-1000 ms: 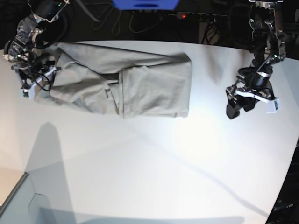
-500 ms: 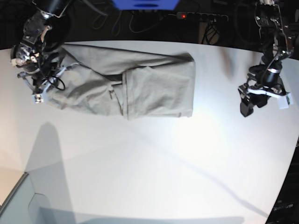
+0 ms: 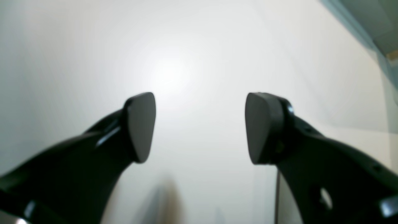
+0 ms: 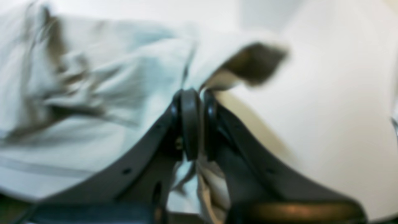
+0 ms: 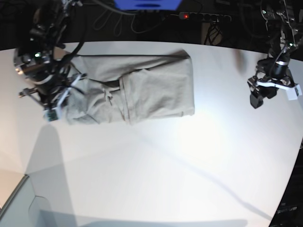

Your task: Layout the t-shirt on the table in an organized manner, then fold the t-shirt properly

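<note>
The shirt's edge is pinched by the right gripper. The left gripper is held spread above the table, gripping nothing.

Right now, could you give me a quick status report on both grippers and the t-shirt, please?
Right gripper shut on the t-shirt at its end. Left gripper open, empty, over bare table. Nothing in the way.
</note>
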### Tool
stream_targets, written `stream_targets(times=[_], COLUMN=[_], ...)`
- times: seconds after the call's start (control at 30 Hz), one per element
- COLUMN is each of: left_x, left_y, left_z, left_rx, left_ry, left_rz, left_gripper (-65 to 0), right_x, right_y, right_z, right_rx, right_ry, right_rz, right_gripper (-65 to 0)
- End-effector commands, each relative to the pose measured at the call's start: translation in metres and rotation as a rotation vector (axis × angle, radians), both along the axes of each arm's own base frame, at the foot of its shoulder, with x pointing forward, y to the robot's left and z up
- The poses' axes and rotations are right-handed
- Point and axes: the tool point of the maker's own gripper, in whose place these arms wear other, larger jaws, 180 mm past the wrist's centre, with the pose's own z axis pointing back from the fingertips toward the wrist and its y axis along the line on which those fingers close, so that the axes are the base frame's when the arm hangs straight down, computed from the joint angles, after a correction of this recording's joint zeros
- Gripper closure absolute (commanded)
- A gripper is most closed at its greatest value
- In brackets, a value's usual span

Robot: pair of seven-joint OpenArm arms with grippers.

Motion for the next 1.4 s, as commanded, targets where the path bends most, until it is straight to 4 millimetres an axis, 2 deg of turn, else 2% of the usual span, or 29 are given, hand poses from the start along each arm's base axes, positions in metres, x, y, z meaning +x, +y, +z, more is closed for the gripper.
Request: stream_targets(times=[0.0,0.13,0.37,0.5,0.6,0.7,0.87,1.03,1.07,1.13,1.2,1.27,1.3,1.37], left_x=[0.006,0.002,-0.012,-0.021,-0.026,-0.034,-0.036,-0.037,-0.040,-0.046,-0.043,-0.039,-0.039,-0.036], left_y=[0.004,0.005,0.007,0.006,0.007,0.007,0.001,-0.054,-0.069,-0.092,-0.103,-0.104,-0.104,-0.104], left_z=[0.013,0.011,0.002,-0.004,-0.007,-0.011,-0.015,-0.034,-0.040,-0.054,-0.062,-0.071,-0.077,-0.088], left_rx=[0.017,0.022,0.024,0.024,0.025,0.026,0.018,-0.032,-0.047,-0.078,-0.096,-0.104,-0.108,-0.119], left_ry=[-0.046,-0.036,0.002,0.025,0.039,0.057,0.070,0.117,0.138,0.177,0.187,0.207,0.220,0.245], left_rz=[-0.006,-0.005,-0.001,-0.003,-0.004,-0.003,-0.018,-0.168,-0.205,-0.259,-0.273,-0.273,-0.269,-0.265], left_gripper=[-43.5,-43.5,-43.5,-43.5,-43.5,-43.5,-43.5,-42.1,-38.9,-27.0,-13.9,-1.4,0.0,-1.3], right_x=[0.007,0.007,0.026,0.025,0.019,0.015,0.009,0.011,0.013,0.016,0.016,0.016,0.016,0.016], right_y=[0.020,0.082,0.151,0.200,0.233,0.256,0.280,0.283,0.283,0.281,0.281,0.281,0.281,0.281], right_z=[0.009,0.009,0.037,0.050,0.048,0.032,0.006,0.007,0.008,0.010,0.010,0.010,0.010,0.010], right_rx=[0.027,0.074,0.111,0.138,0.156,0.163,0.153,0.148,0.146,0.144,0.144,0.144,0.144,0.144], right_ry=[-0.045,-0.042,-0.131,-0.170,-0.161,-0.113,-0.031,-0.033,-0.037,-0.044,-0.046,-0.046,-0.046,-0.046], right_rz=[0.061,0.240,0.440,0.586,0.687,0.761,0.849,0.861,0.861,0.855,0.855,0.855,0.855,0.855], right_gripper=[0.0,0.0,0.0,0.0,0.0,0.0,0.0,0.0,0.0,0.0,0.0,0.0,0.0,0.0])
